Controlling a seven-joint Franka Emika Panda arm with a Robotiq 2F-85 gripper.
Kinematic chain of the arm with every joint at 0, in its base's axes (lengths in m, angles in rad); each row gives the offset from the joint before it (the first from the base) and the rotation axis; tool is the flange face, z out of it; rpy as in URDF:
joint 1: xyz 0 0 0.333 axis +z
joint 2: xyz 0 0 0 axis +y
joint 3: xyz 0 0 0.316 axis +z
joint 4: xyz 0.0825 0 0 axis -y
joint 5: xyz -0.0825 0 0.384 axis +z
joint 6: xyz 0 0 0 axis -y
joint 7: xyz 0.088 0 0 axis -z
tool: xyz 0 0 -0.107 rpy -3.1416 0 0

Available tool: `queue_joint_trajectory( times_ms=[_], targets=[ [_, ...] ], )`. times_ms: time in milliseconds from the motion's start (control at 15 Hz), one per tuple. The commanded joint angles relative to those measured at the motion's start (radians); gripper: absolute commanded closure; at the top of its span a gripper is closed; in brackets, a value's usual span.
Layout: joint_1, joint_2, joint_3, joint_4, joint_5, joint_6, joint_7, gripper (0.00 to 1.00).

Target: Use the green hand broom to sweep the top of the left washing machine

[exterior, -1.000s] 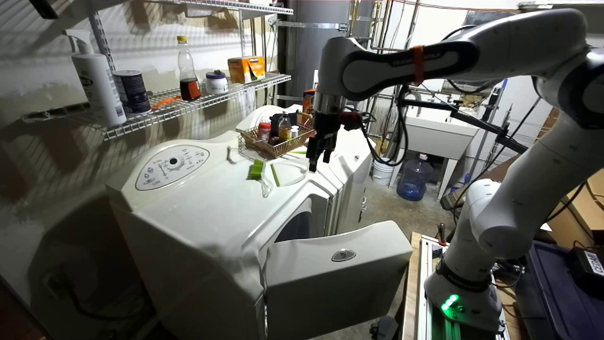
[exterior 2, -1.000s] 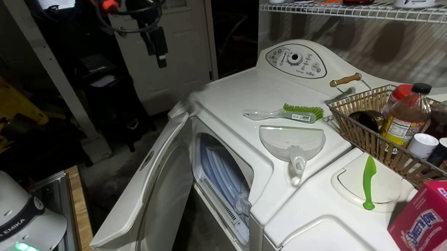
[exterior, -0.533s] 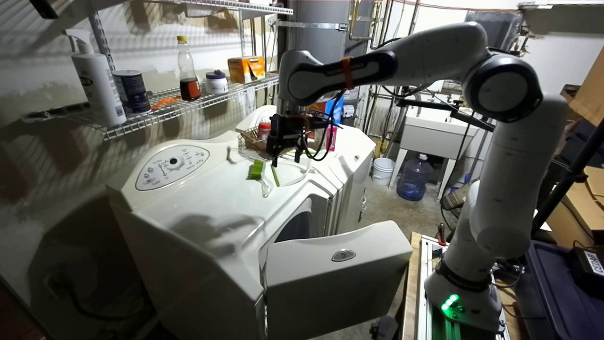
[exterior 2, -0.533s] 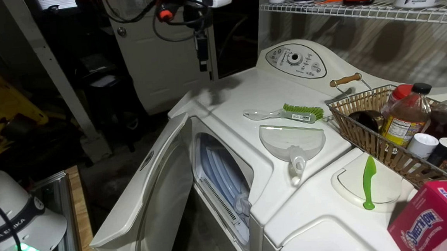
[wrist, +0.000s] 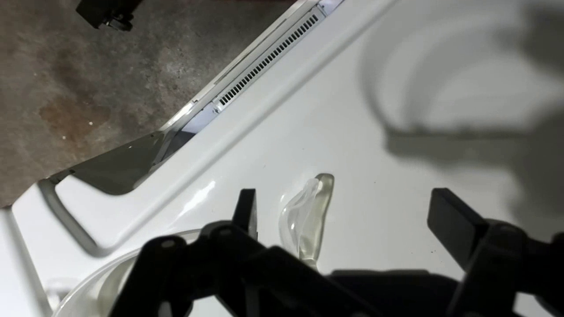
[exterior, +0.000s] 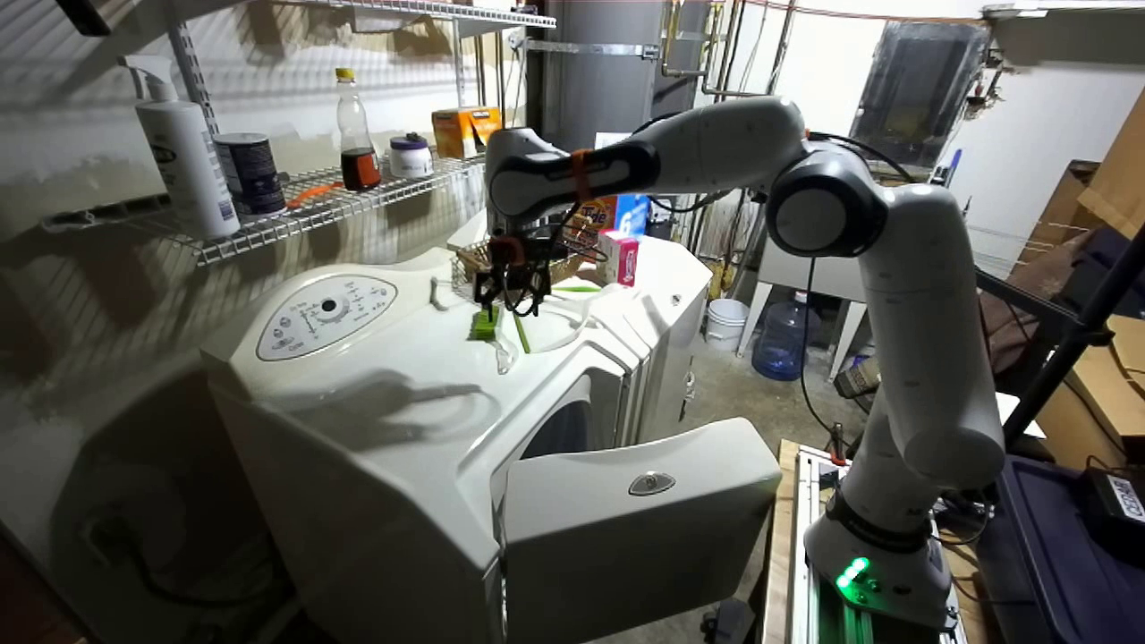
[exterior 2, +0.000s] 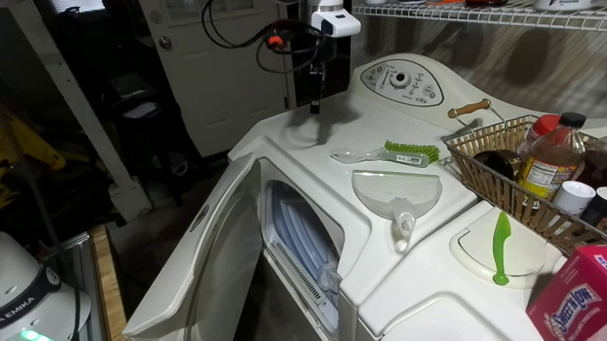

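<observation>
The green hand broom (exterior 2: 413,150) lies on the white top of the left washing machine (exterior: 420,358), its clear handle pointing toward the front edge. Above that top hangs my gripper (exterior: 513,309), pointing down; in an exterior view the gripper (exterior 2: 315,109) appears to the left of the broom and higher. The wrist view has the broom's clear handle (wrist: 293,220) below and between the widely parted fingers (wrist: 456,224), nearer the left one and untouched. The gripper's body hides the green bristles there. Nothing is held.
A clear dustpan (exterior 2: 397,191) lies beside the broom. Behind it stands a wire-and-wood basket (exterior 2: 493,164) of bottles. The machine's front door (exterior: 644,501) hangs open. A second white machine bears a green utensil (exterior 2: 500,248) and a pink box (exterior 2: 580,301). A wire shelf (exterior: 358,197) overhangs the back.
The arm has swung over the machine and come lower, bringing my gripper toward the broom and the back wall. Broom and dustpan lie where they were. The jaws have stayed apart.
</observation>
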Motion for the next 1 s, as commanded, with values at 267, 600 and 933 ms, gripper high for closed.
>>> queue_joint_trajectory(
  times_ms=[267,600,933],
  targets=[
    [0.014,0.08,-0.014,0.087,-0.024,-0.023,0.023,0.0],
    [0.007,0.167,-0.034,0.144,-0.017,0.039,0.11,0.0],
    [-0.003,0.26,-0.043,0.167,-0.012,0.121,0.133,0.0]
  ],
)
